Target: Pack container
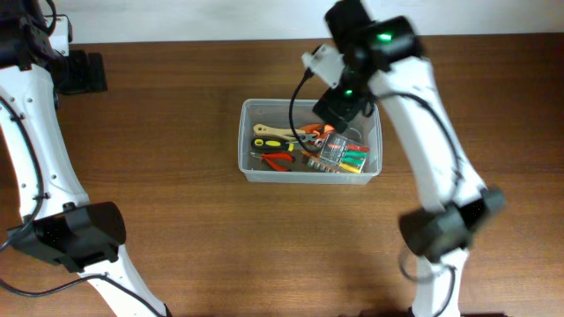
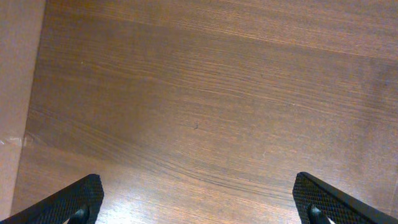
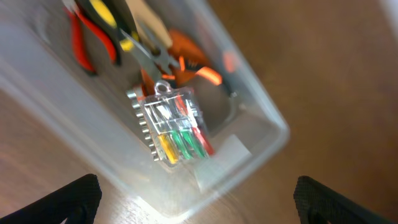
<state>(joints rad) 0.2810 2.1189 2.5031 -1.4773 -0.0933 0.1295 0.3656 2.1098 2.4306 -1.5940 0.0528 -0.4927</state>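
While above container [image 3: 264, 134], right tool [image 3: 199, 204] agape

container [image 1: 310, 175]: clear, open-topped, upright, middle of bench [image 1: 176, 132] | inside: red-handled pliers [image 1: 280, 159], yellow-handled screwdriver [image 1: 275, 143], clear case [image 1: 339, 151] of coloured bits

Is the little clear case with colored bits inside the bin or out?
Inside. The clear case lies within the bin's walls, on top of the tools; the right hand above it is open.
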